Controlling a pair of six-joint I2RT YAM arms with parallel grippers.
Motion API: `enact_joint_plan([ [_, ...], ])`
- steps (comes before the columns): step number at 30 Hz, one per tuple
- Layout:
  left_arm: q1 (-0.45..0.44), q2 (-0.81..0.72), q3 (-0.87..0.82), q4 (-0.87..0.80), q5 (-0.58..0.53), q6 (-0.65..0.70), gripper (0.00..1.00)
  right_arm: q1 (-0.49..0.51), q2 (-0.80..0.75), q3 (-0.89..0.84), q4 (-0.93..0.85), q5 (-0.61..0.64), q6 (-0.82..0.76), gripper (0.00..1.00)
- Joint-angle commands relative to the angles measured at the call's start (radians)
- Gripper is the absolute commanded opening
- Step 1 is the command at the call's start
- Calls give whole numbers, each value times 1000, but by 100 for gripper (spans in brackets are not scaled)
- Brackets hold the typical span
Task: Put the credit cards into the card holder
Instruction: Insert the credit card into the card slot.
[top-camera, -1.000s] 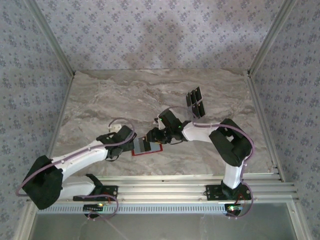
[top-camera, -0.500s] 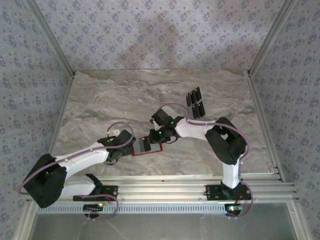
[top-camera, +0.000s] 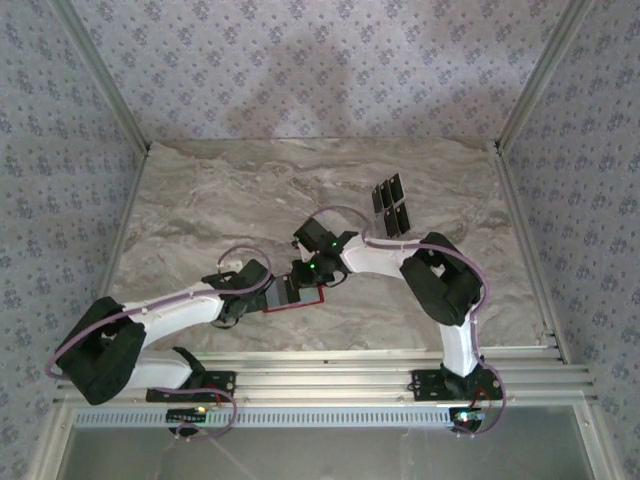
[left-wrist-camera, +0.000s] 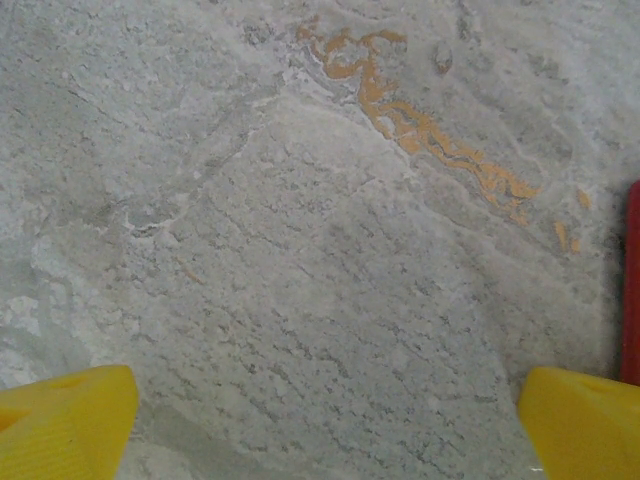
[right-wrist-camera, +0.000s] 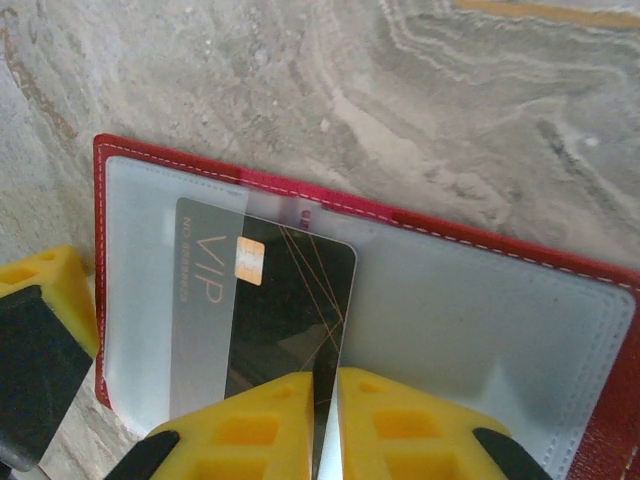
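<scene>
Right wrist: my right pincer (right-wrist-camera: 325, 420) clamped on black credit card (right-wrist-camera: 270, 300), card partly tucked under clear pocket of red card holder (right-wrist-camera: 450, 236), open flat on desk (right-wrist-camera: 300, 80). My left pincer (left-wrist-camera: 325, 425) spread wide, empty, beside holder.

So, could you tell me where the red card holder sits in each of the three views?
Top external: the card holder lies open near table centre, between the arms.
Left wrist: its red edge at the far right.
Right wrist: across the middle, a black card held by the right fingers partly in its pocket.
Shared landmark: the marbled table.
</scene>
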Motion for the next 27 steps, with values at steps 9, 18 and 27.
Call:
enact_joint_plan([
  [9,5,33,-36,67,36,3,100,46,62,96,-57,-26,-16,14],
  [18,4,38,-33,76,40,11,100,73,98,148,-72,-74,-14,13],
  [27,5,37,-16,61,30,25,100,3,-23,6,-17,-30,1,31],
])
